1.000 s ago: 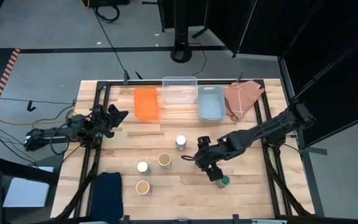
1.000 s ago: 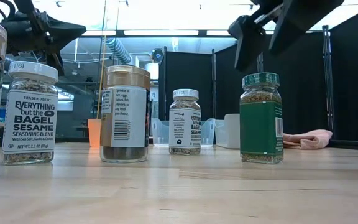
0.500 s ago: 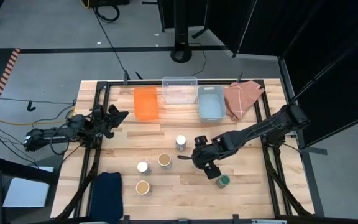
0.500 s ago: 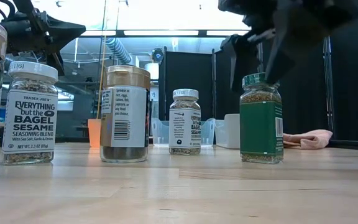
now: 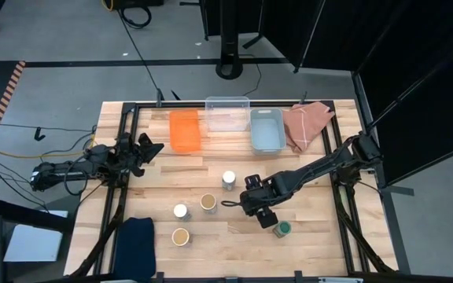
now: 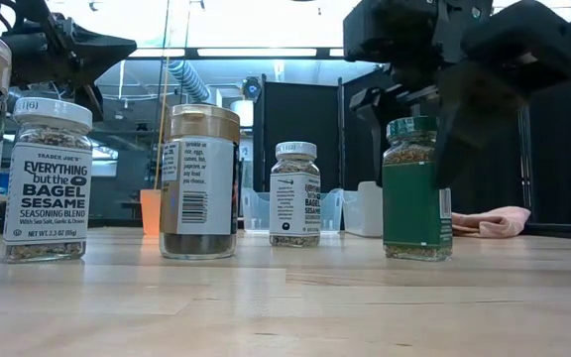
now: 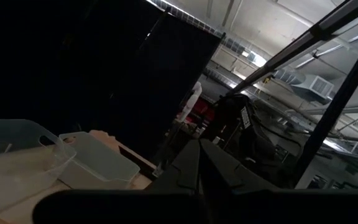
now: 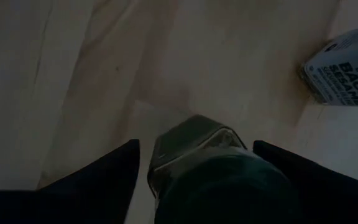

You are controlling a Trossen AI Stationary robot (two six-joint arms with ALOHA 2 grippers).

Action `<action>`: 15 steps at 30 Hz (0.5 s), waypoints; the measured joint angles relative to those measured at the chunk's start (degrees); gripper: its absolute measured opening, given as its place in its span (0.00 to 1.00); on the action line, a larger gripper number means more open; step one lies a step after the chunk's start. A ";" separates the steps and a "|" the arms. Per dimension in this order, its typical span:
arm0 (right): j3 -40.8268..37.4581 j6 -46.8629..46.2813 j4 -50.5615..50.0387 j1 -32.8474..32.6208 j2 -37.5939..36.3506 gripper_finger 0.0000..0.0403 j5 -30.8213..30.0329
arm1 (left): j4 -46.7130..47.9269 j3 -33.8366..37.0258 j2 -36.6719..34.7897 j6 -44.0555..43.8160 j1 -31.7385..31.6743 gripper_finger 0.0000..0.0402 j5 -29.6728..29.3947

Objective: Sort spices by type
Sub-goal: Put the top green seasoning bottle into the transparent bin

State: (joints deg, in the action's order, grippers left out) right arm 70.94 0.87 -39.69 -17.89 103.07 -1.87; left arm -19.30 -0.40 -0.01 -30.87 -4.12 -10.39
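Note:
A green-lidded jar (image 5: 282, 228) stands upright on the table at the near right; it also shows in the low view (image 6: 416, 193). My right gripper (image 8: 196, 146) is open, slanting down over it, one finger (image 6: 373, 107) on each side of its lid (image 8: 219, 186) without touching. Two white-lidded jars (image 5: 229, 179) (image 5: 180, 211) and two tan-lidded jars (image 5: 208, 202) (image 5: 181, 236) stand upright left of it. A second green-lidded jar does not show. My left gripper (image 5: 144, 148) waits shut at the table's far left.
An orange bin (image 5: 185, 130), a clear bin (image 5: 227, 112) and a pale-blue bin (image 5: 267, 128) stand along the far edge, with a pink cloth (image 5: 305, 126) to their right. A dark blue cloth (image 5: 136, 244) lies at the near left corner.
My right gripper has come down toward the green-lidded jar, its wrist shifting toward the table's left. Its fingers, which were above the lid, now stand on either side of it. The jar has not moved.

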 joint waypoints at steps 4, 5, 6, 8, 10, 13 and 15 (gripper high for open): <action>0.00 1.27 -0.50 0.00 -0.04 0.64 -0.02 | 0.01 0.00 0.00 0.00 0.00 0.04 -0.02; 0.01 1.65 -0.56 0.00 -0.09 0.60 -0.02 | 0.01 -0.02 0.00 0.02 0.00 0.04 -0.02; 0.02 1.76 -0.62 0.00 -0.13 0.59 0.02 | 0.01 0.00 0.00 0.02 0.00 0.04 -0.02; 0.10 1.81 -0.63 -0.02 -0.20 0.52 0.00 | 0.01 -0.01 0.00 0.04 0.00 0.04 -0.04; 0.11 1.84 -0.67 -0.02 -0.20 0.51 -0.01 | 0.05 -0.01 0.00 0.04 0.00 0.04 -0.09; 0.11 1.04 -0.76 -0.02 -0.20 0.51 -0.01 | 0.55 0.00 0.00 0.07 0.00 0.04 -0.16; 0.11 -0.43 -0.80 0.01 -0.20 0.51 -0.04 | 1.27 -0.01 0.00 0.05 0.00 0.04 -0.17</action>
State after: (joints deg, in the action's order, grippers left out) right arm 71.05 0.44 -40.49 -17.88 102.87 -1.91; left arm -18.02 -0.41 -0.01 -30.83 -4.12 -10.57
